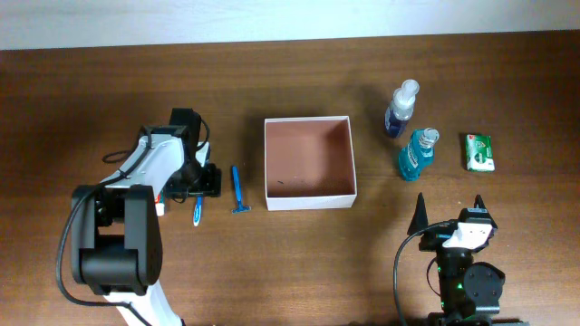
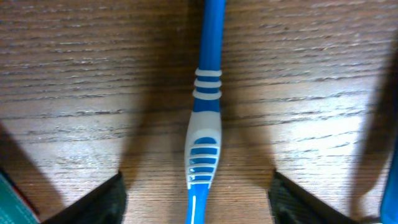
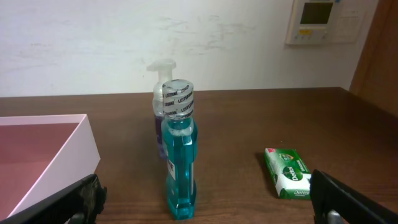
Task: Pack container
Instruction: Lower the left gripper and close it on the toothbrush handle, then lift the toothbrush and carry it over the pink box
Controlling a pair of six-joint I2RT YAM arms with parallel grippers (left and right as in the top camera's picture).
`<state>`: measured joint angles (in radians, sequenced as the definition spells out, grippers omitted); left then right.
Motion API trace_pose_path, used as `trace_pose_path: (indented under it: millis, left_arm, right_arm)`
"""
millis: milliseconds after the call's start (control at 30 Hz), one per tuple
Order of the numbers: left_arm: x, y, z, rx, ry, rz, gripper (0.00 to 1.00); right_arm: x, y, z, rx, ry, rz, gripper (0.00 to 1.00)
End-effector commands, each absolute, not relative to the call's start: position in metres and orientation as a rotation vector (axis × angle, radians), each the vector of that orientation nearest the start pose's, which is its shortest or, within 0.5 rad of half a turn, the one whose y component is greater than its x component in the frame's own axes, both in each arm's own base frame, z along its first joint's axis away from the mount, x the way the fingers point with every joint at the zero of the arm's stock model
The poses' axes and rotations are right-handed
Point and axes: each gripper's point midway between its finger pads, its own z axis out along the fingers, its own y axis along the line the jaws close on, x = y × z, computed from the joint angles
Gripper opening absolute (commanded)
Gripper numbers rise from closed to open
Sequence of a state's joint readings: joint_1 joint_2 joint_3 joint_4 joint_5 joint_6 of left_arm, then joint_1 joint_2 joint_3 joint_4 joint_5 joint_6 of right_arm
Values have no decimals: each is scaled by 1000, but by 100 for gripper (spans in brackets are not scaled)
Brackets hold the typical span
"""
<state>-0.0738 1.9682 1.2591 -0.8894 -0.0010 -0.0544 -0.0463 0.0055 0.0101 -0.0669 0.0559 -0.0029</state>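
One square, open-topped container (image 1: 310,201) with white walls and a pinkish inside is counted. One blue-and-white toothbrush (image 2: 204,143) and one blue razor (image 1: 238,192) are counted as well, a single piece of each kind. Two bottles are seen, one mouthwash bottle (image 3: 179,168) filled with teal liquid and one pump bottle (image 1: 401,107) holding a darker blue liquid, and one green soap packet (image 3: 287,173) is counted alongside them.

Listerine — mouthwash cap (image 3: 178,99); Dettol — soap packet (image 3: 287,172)
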Motion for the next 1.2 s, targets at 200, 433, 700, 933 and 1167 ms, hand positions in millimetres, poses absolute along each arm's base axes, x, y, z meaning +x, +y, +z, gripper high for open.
trace_pose_path:
  millis: [200, 433, 700, 933, 1167]
  left_arm:
    - [325, -25, -14, 25, 3221, 10, 37]
    - [324, -25, -14, 25, 3223, 10, 10]
    - [332, -25, -5, 25, 3211, 8, 1]
    - [359, -32, 40, 24, 3174, -35, 1]
    - [384, -74, 125, 62, 3091, -349, 1]
  right_arm:
    - [245, -22, 157, 88, 1644, -89, 98]
    - [245, -22, 157, 88, 1644, -89, 98]
    - [245, -22, 157, 88, 1644, -89, 98]
    - [245, -22, 157, 88, 1644, -89, 98]
    - [245, -22, 157, 88, 1644, -89, 98]
